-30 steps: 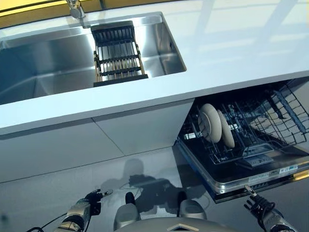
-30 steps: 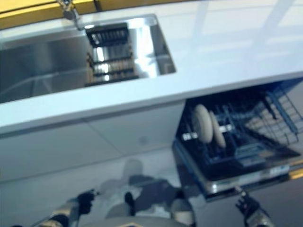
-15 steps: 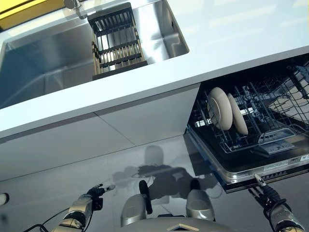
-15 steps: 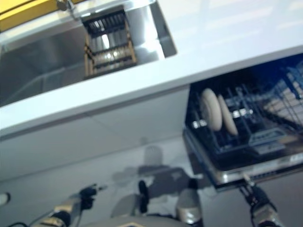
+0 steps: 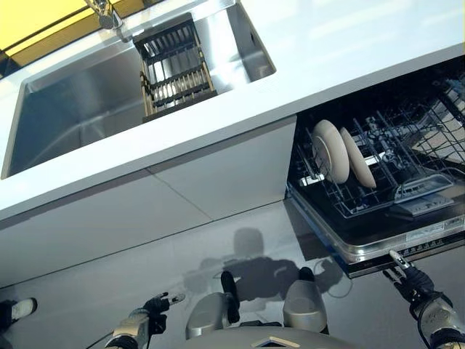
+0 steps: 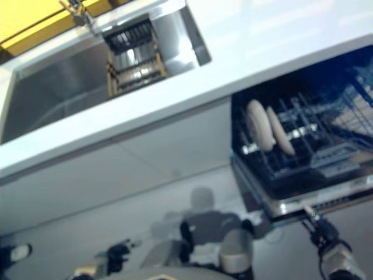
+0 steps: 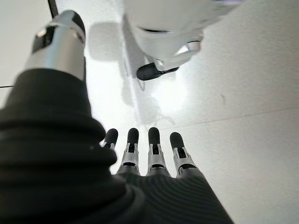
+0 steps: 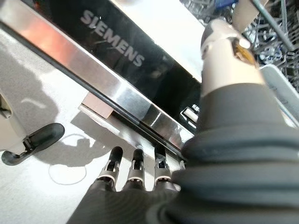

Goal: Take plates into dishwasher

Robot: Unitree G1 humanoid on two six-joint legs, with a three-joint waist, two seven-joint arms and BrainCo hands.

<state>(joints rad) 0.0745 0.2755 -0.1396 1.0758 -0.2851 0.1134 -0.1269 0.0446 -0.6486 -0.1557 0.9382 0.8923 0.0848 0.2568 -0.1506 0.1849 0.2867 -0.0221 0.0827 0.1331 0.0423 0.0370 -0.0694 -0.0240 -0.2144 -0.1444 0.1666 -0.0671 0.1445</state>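
Note:
Two cream plates (image 5: 330, 150) stand on edge, side by side, in the lower rack (image 5: 407, 182) of the open dishwasher. Its door (image 5: 396, 243) hangs down flat with a steel front edge (image 8: 93, 60). My right hand (image 5: 415, 285) is open and empty just under that edge, its fingers (image 8: 135, 170) straight and pointing at it. My left hand (image 5: 154, 309) hangs low over the floor, fingers (image 7: 152, 147) straight, holding nothing.
Above the white cabinet fronts (image 5: 167, 196), a white counter (image 5: 341, 43) runs across. A steel sink (image 5: 73, 109) with a dark dish rack (image 5: 174, 69) and a tap (image 5: 102, 11) is set in it. A person's shoe (image 5: 18, 309) shows at the lower left.
The camera has swung, so the whole scene has shifted and tilted. Both hands stay low and empty. A person's shoe has come into view at the lower left.

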